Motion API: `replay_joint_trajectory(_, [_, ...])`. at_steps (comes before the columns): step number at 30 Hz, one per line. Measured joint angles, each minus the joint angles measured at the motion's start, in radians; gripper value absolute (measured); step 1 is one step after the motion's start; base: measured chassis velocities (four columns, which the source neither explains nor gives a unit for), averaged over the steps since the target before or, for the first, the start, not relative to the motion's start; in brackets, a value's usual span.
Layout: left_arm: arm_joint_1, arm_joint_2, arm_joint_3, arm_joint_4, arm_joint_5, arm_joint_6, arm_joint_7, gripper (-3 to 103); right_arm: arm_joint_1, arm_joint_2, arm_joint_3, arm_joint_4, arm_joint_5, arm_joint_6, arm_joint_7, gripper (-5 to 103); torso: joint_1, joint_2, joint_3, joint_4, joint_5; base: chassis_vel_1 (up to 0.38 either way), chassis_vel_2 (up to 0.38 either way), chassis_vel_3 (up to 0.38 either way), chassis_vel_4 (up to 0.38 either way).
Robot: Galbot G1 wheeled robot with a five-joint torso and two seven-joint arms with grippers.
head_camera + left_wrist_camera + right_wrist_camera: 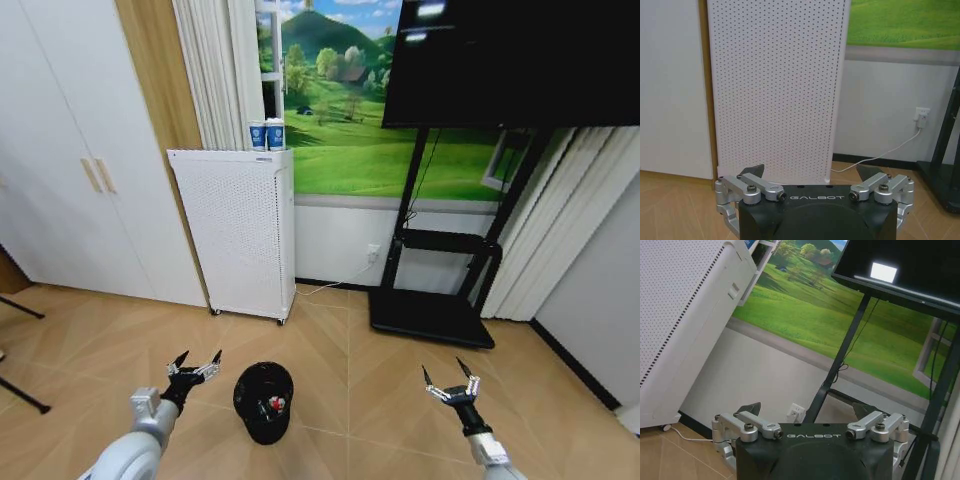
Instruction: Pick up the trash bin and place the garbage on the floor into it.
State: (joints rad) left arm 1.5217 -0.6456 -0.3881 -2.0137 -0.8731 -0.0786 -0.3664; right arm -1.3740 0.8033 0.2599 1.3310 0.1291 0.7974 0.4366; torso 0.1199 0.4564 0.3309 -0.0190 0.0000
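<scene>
The trash bin (pixel 262 400), a small black round mesh basket, stands on the wooden floor between my two arms. Inside it I see garbage (pixel 275 405), a small red-and-white item. My left gripper (pixel 196 363) hovers just left of the bin, open and holding nothing. About two bin-widths to the right of the bin, my right gripper (pixel 451 381) is also open and holds nothing. In the left wrist view the left gripper (pixel 810 174) faces a white perforated unit. The right gripper (pixel 807 411) in its wrist view faces the wall and a TV stand.
A tall white perforated unit (pixel 235 230) stands against the wall ahead, with blue-and-white paper cups (pixel 266 134) on top. A black TV stand (pixel 435 315) with a large screen is at the right. Dark tripod legs (pixel 22 398) reach in at the far left.
</scene>
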Motion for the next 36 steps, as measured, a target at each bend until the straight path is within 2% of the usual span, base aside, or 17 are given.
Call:
replay_joint_trajectory(16, [0.014,-0.023,0.017,-0.003,0.036,-0.014,-0.013,100,-0.019,0.008,0.015,0.017,-0.007,0.0,0.0,100,0.027,0.068,0.041,0.0003,0.0,-0.028,-0.02,-0.021,-0.024])
replay_joint_trajectory(19, [0.005,-0.032,0.031,-0.001,0.051,-0.055,-0.015,100,-0.02,0.007,0.018,0.024,-0.009,0.0,-0.001,100,0.032,0.084,0.051,0.0004,0.0,-0.041,-0.051,-0.045,-0.058])
replay_joint_trajectory(23, [-0.002,-0.04,0.04,0.005,0.056,-0.068,-0.02,100,-0.036,0.011,0.029,0.04,-0.013,0.001,-0.012,100,0.035,0.093,0.058,-0.0005,0.0,-0.035,-0.035,-0.036,-0.036])
replay_joint_trajectory(29, [0.003,-0.05,0.048,0.009,0.067,-0.071,-0.023,100,-0.049,0.017,0.037,0.053,-0.022,0.001,-0.013,100,0.036,0.094,0.059,0.0007,0.0,0.0,0.0,0.0,0.0])
replay_joint_trajectory(36, [0.001,-0.057,0.059,0.015,0.079,-0.083,-0.025,100,-0.06,0.018,0.048,0.063,-0.034,0.001,-0.001,100,0.035,0.093,0.057,0.0003,0.0,0.099,-0.079,-0.095,0.103])
